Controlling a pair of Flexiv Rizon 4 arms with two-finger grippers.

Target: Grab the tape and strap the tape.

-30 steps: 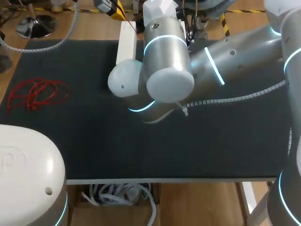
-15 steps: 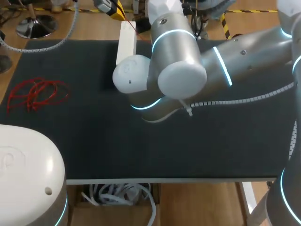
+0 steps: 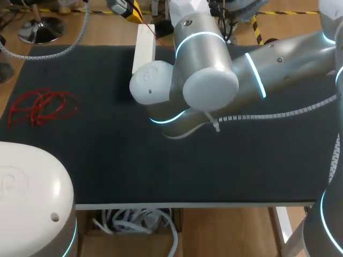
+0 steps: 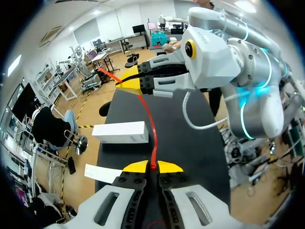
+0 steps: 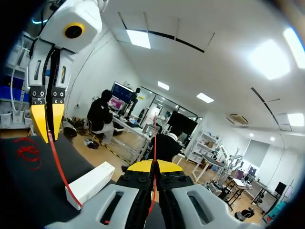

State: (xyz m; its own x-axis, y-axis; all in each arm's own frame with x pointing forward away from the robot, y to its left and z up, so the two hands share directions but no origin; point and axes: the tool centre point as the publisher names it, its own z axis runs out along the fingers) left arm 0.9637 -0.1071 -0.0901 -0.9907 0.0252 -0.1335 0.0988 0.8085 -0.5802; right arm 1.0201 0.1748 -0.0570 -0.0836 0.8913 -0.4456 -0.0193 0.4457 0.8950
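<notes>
Red tape [image 4: 154, 133], one strip, gripped by left tool [image 4: 152, 166], right tool [image 5: 154, 166].

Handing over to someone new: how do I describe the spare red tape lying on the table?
Find the black mat and go to its left side. The spare red tape lies there, a loose tangle of thin loops, well away from the white box at the far edge. Unlike the slack red strip, no gripper holds it.

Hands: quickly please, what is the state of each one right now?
Left hand: closed on the red tape.
Right hand: closed on the same red tape.
</notes>
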